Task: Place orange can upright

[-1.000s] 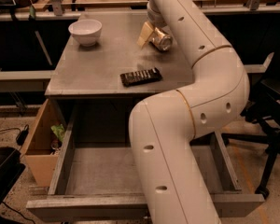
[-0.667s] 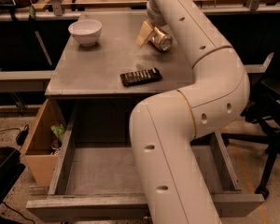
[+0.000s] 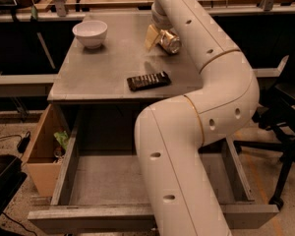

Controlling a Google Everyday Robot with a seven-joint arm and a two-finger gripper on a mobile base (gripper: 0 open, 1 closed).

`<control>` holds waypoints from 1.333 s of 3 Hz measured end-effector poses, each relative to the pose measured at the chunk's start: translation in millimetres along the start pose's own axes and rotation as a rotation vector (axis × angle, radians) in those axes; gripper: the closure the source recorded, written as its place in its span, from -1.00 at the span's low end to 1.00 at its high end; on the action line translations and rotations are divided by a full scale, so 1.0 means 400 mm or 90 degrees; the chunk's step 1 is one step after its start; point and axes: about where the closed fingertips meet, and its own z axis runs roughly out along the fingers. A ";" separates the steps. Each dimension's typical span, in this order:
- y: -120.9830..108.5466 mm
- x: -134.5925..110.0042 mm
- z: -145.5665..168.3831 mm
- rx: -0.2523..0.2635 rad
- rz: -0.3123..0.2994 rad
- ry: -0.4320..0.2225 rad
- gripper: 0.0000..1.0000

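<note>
The orange can (image 3: 170, 41) is between my open fingers, on the back right part of the grey table (image 3: 103, 73). The can is tilted on its side, with a silver end facing the camera, and lies on the tabletop, with a shadow under it. One pale yellow finger (image 3: 151, 36) shows on the can's left side. The other finger is hidden behind the can and the arm. The gripper is closing on the can.
A white bowl (image 3: 90, 33) stands at the table's back left. A black remote-like object (image 3: 148, 80) lies near the front edge. An open drawer (image 3: 88, 181) juts out below the table. A cardboard box (image 3: 42, 154) stands on the left and an office chair (image 3: 285, 117) on the right.
</note>
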 end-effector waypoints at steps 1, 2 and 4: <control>0.000 -0.001 0.009 -0.001 0.000 -0.001 -0.17; 0.003 -0.003 0.020 -0.002 -0.001 -0.001 0.28; 0.008 -0.004 0.041 -0.003 -0.002 0.000 1.00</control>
